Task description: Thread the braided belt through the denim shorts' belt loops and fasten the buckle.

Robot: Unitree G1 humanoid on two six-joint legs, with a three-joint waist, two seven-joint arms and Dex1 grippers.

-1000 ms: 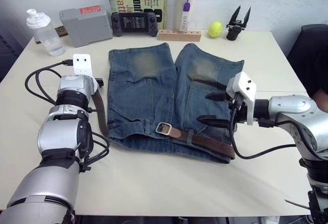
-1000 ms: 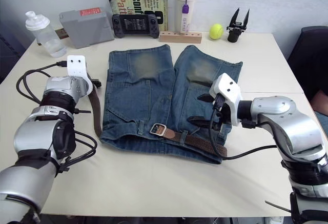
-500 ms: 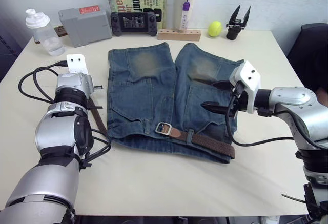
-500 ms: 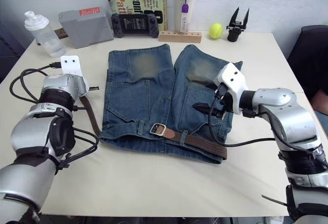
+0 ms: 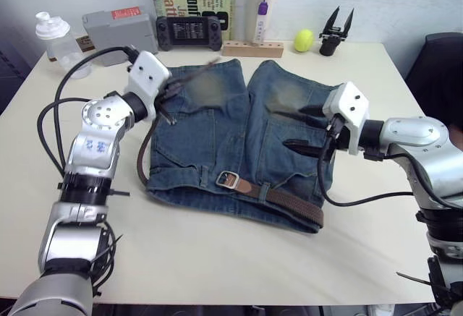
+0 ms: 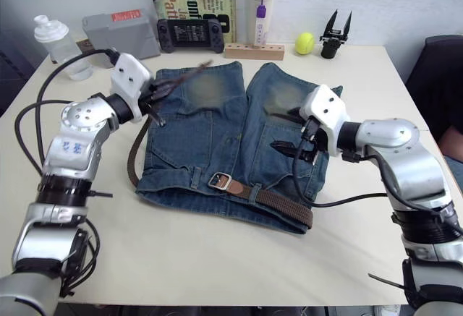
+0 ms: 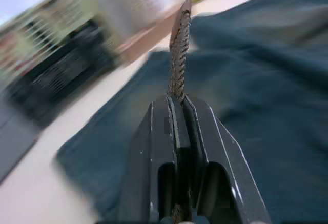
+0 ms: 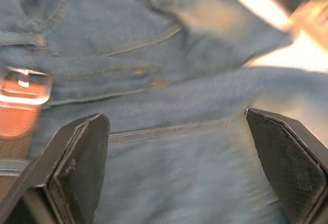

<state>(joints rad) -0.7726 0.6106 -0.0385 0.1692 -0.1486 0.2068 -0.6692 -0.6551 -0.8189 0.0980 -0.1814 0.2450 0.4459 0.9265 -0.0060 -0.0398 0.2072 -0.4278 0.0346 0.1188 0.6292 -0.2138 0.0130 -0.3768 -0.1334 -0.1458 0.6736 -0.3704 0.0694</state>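
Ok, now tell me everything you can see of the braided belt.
The braided belt is a dark-brown woven strap with a tan leather tab behind a silver buckle. It runs along the waistband of the denim shorts, under a belt loop, with the buckle unfastened. Its other end loops off the shorts' side and rises to the left pincer, which is shut on it, the tip sticking out past the fingers.

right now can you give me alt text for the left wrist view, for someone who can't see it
The left tool is shut on the braided belt, whose dark woven strap rises straight up from between the two black fingers. Behind it lie the denim shorts on a pale table, with blurred objects along the far edge.
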